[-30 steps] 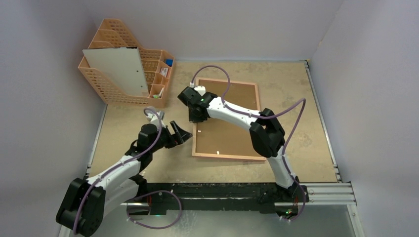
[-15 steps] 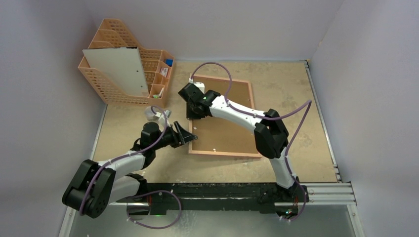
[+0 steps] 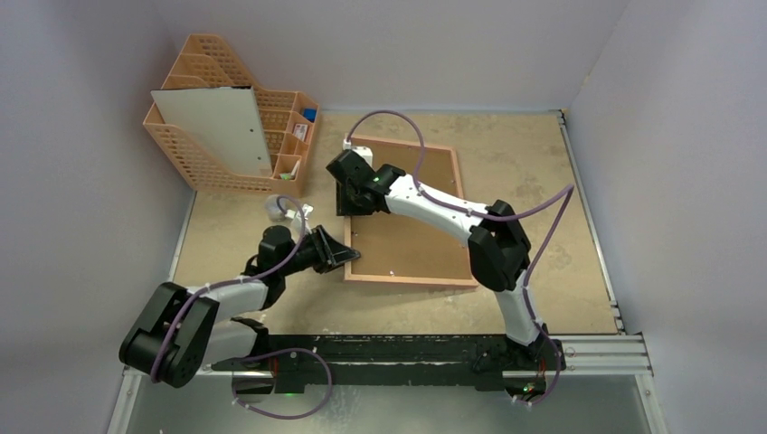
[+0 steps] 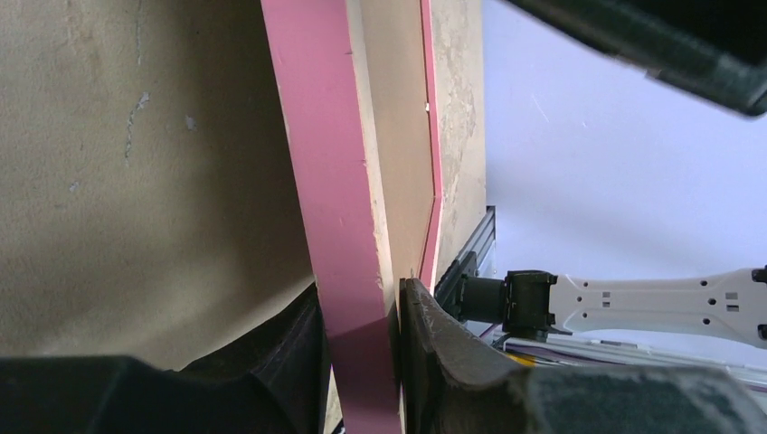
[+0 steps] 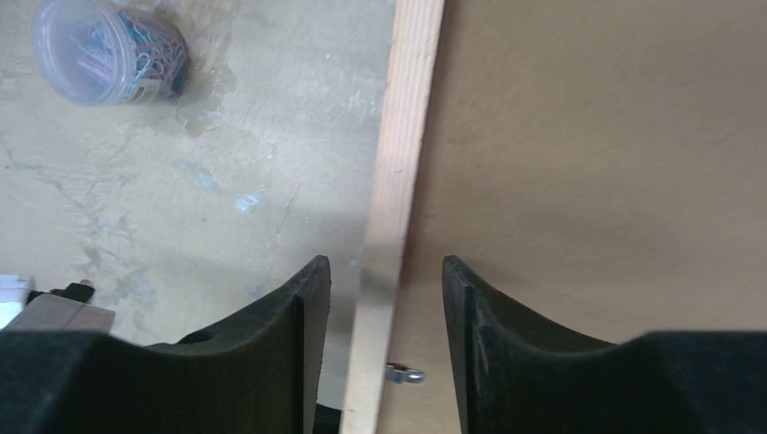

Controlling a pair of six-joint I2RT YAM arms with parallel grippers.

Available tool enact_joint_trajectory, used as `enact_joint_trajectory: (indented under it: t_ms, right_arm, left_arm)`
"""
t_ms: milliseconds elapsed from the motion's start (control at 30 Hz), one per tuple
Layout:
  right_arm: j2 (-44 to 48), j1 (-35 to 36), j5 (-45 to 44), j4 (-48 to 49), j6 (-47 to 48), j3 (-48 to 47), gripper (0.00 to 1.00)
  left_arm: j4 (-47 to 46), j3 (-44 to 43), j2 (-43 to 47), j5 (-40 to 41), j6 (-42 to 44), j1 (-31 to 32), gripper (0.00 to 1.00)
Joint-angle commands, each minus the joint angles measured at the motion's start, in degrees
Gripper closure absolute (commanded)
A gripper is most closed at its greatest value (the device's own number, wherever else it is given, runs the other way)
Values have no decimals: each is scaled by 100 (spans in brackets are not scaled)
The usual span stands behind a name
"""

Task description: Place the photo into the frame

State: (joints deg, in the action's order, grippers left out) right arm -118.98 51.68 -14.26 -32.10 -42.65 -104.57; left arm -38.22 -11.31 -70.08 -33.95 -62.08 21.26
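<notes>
At far left I see the orange mesh file rack (image 3: 193, 165) standing against the wall. The photo (image 3: 213, 127) leans upright in it, well apart from everything else, and only its plain white back faces me.

Next over, my left gripper (image 4: 362, 287) reaches in low at the near left corner of the frame (image 3: 407, 279). On the left wrist feed its two fingers (image 4: 425, 348) press against either side of the pink rail, so I read it as clamped on the frame's edge.

A small clear jar of coloured paper clips (image 5: 108, 50) sits on the table (image 3: 529, 181) just left of the frame.

The frame itself is held up at its left side, back side up, near the middle of the table. It is turned slightly off square. The brown backing board (image 3: 418, 237) sits inside it.

My right gripper (image 5: 386, 271) points down over the frame's left rail, further from me than the left one. Its jaws stand apart, straddling the pale wooden rail with a gap on each side, and they hold nothing. A small metal tab (image 5: 404, 373) shows on the board just beside that rail.
</notes>
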Motion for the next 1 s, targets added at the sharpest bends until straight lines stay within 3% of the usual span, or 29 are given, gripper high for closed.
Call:
enact_joint_trajectory:
  t_ms: [0, 267, 433, 667, 967]
  right_arm:
    - [798, -318, -634, 106, 613, -12, 44]
    - [1705, -870, -649, 632, 605, 479, 27]
    - [2001, -1054, -557, 743, 517, 704, 26]
    - [2294, -1523, 484, 1100, 476, 1062, 30]
    - [2185, -2072, 1407, 1029, 632, 589, 23]
  left_arm:
    - [17, -226, 582, -120, 522, 28, 100]
    - [1983, -1221, 977, 181, 1141, 28, 100]
    - [3974, -2465, 1035, 875, 1972, 19, 100]
    - [6183, -4543, 197, 1286, 3074, -42, 100]
    - [7669, -6849, -804, 1454, 4030, -43, 100]
